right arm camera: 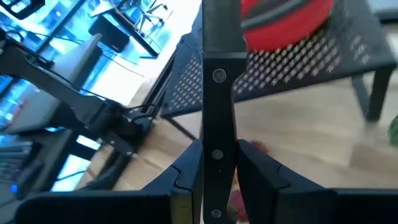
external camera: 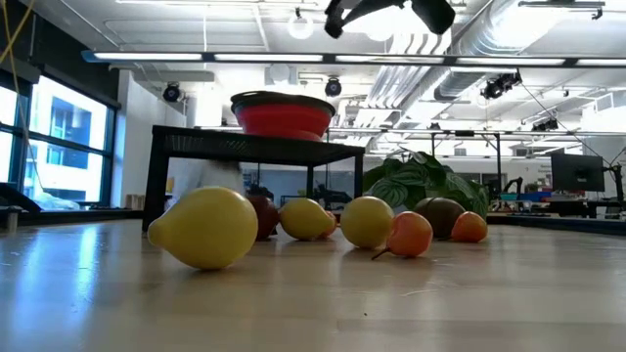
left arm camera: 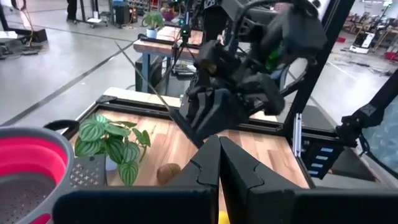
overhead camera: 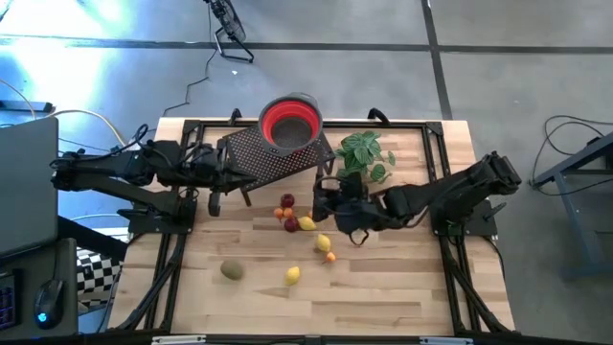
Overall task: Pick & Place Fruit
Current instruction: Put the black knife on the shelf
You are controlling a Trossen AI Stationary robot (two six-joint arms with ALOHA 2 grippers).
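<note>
Now right hand (right arm camera: 217, 163) clamped on knife handle (right arm camera: 217, 93), above fruit (overhead camera: 305, 223)

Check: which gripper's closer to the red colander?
Left. The left gripper sits just beside the red colander, by its mesh stand; the right gripper, clamping a black knife handle, is farther, near the fruit.

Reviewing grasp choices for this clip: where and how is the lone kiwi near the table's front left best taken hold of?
Grip the kiwi across its short middle, coming straight down from above. It lies flat on the table, an oval alone with bare wood all round, so fingers fit on either side. The left gripper, shut and empty, is probably the nearer; the right gripper is shut on a knife.
</note>
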